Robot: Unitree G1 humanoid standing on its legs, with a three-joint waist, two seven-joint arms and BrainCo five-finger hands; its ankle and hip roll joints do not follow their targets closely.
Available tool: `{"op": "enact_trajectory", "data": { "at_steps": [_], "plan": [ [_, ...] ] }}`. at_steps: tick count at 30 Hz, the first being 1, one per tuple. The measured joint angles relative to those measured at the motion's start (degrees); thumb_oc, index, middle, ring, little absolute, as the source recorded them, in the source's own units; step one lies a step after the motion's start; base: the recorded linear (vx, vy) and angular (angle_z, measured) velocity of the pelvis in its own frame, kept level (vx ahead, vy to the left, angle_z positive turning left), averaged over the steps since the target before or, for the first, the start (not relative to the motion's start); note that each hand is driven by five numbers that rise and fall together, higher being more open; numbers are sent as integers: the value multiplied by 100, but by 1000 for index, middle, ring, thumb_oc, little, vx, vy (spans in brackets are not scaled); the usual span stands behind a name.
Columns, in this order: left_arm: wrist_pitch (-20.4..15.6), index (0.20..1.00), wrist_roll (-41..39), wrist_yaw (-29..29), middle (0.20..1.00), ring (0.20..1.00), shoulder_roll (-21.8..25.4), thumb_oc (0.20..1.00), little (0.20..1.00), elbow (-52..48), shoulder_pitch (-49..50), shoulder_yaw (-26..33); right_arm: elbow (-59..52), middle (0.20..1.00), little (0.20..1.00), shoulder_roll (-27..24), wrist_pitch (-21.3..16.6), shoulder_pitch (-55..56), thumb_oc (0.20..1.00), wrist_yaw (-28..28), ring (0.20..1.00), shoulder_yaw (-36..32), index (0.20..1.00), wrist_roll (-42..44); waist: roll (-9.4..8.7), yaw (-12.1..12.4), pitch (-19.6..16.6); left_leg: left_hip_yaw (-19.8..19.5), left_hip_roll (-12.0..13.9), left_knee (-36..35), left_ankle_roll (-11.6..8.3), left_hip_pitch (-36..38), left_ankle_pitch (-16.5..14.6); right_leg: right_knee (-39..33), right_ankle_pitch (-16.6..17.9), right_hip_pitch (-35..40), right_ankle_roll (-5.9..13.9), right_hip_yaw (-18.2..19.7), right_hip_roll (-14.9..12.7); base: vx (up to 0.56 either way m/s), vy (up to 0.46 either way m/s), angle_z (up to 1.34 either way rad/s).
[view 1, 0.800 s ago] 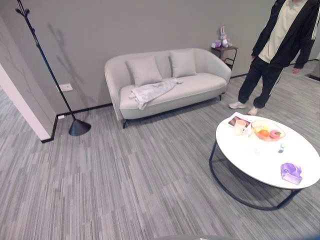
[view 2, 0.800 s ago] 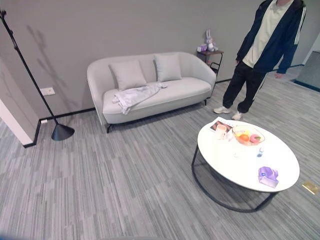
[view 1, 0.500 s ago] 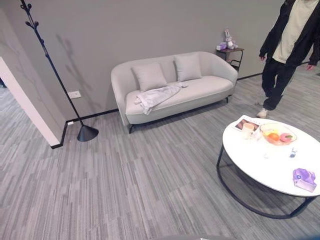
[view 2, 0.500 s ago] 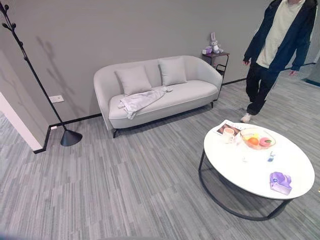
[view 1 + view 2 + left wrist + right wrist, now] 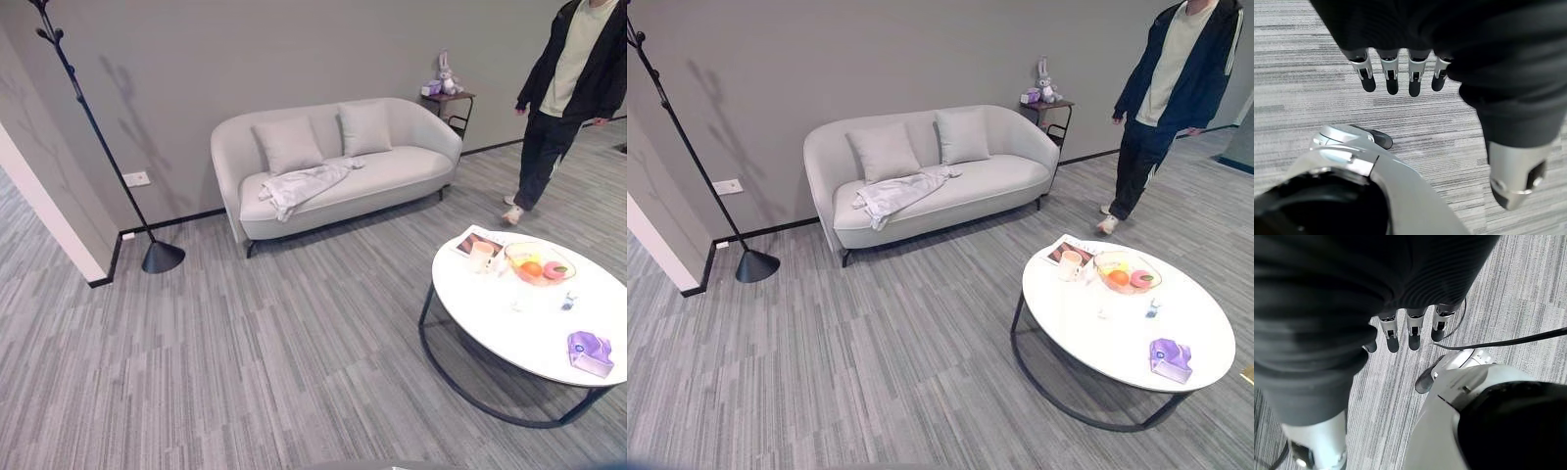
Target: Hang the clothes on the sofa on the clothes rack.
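A crumpled white garment (image 5: 304, 183) lies on the seat of the light grey sofa (image 5: 421, 137), towards its left end, below a cushion. The black clothes rack (image 5: 93, 132) is a thin pole with a cone base (image 5: 163, 258), standing by the wall left of the sofa. My left hand (image 5: 1400, 78) hangs over the grey floor, fingers straight, holding nothing. My right hand (image 5: 1410, 330) also hangs over the floor with straight, empty fingers.
A round white table (image 5: 490, 313) on a black frame stands at the right, carrying a fruit bowl (image 5: 539, 264), a cup, a book and a purple object (image 5: 591, 351). A person (image 5: 568, 88) in dark clothes walks at the far right. A white wall corner (image 5: 49, 211) juts out left.
The whole picture has shifted, so the camera has moved. The person has stepped farther to the right, away from the table. The garment, sofa and rack keep their places.
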Motion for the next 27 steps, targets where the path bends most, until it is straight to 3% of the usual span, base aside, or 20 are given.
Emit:
{"op": "enact_trajectory", "data": {
  "at_steps": [8, 27],
  "plan": [
    [42, 1000, 264, 143, 1000, 1000, 18, 1000, 1000, -26, -31, -288, -27, 1000, 1000, 6, -5, -58, 1000, -27, 1000, 194, 1000, -273, -37, 10, 26, 12, 3, -44, 0, 1, 0, -32, -18, -30, -5, 15, 2, 0, 0, 0],
    [43, 1000, 441, 204, 1000, 1000, 20, 1000, 1000, -189, -184, -296, -80, 1000, 1000, 58, -40, -195, 1000, -33, 1000, 197, 1000, -330, -76, -4, 304, 62, 10, -89, 1, 106, -3, -2, -59, 38, -4, 43, 6, 7, -5, 0]
  ]
}}
